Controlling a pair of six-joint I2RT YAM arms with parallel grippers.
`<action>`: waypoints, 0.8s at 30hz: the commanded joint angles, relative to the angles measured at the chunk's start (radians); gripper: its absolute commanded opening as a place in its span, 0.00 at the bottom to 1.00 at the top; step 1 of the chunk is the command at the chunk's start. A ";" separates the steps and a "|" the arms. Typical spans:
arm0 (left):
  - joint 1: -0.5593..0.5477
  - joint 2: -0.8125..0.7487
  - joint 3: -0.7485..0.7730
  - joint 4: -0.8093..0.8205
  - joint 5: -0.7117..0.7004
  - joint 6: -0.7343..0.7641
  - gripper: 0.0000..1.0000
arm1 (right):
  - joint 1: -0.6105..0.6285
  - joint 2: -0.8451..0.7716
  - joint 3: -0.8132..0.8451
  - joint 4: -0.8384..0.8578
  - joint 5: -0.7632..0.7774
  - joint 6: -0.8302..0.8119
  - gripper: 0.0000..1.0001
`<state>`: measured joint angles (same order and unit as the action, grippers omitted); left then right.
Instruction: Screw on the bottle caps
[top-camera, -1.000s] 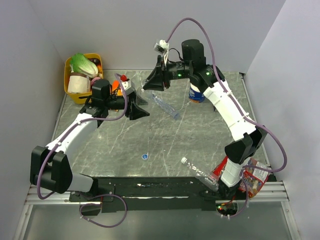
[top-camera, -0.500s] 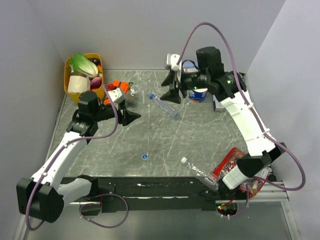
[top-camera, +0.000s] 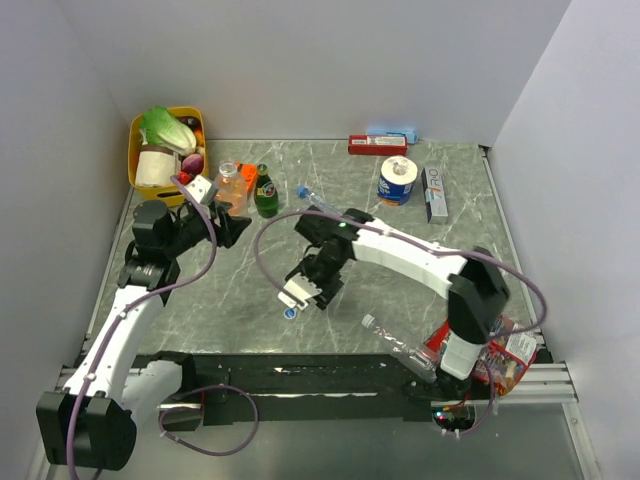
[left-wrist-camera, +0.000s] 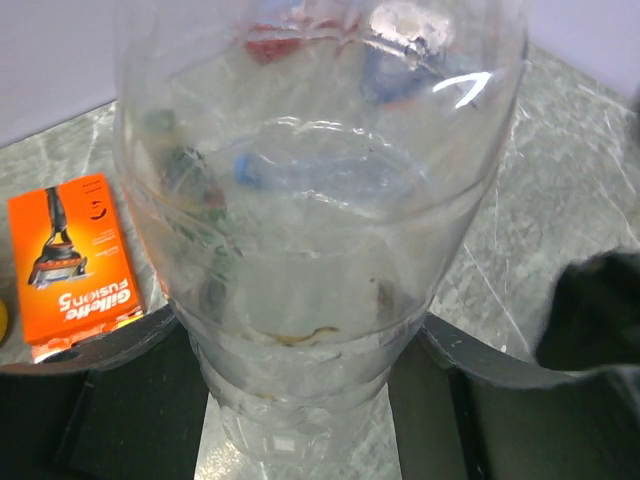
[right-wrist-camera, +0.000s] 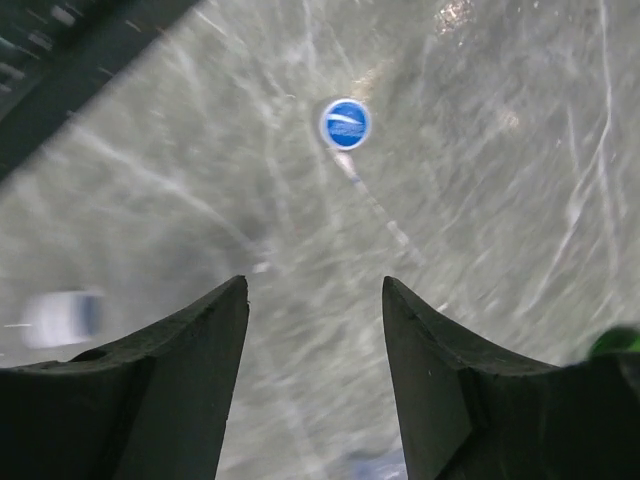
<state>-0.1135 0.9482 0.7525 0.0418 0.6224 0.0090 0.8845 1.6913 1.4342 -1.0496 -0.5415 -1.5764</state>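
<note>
We pinch a clear plastic bottle (left-wrist-camera: 320, 200) in the left pincer (left-wrist-camera: 300, 400). The right pincer (right-wrist-camera: 315, 300) stands spread, a round blue plastic cap (right-wrist-camera: 345, 124) at twelve o'clock, not yet picked.

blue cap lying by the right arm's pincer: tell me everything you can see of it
The blue cap is a small round screw cap, plastic by its look, blue with a faint white print on the upturned face. It lies flat on the grey marbled table, towards its near edge, alone. The right pincer hangs above, jaws open, the cap just beyond its tips; only the table touches it. Inside and thread are hidden.
</note>
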 joint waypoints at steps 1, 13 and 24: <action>0.027 -0.064 -0.025 0.073 -0.024 -0.076 0.01 | 0.036 0.112 0.087 0.077 0.058 -0.230 0.63; 0.055 -0.146 -0.070 0.032 -0.009 -0.066 0.01 | 0.114 0.383 0.319 -0.130 0.051 -0.307 0.62; 0.083 -0.178 -0.140 0.063 0.003 -0.098 0.01 | 0.153 0.478 0.364 -0.216 0.097 -0.312 0.63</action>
<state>-0.0391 0.7914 0.6231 0.0631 0.6079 -0.0521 1.0229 2.1616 1.7897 -1.2167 -0.4541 -1.8725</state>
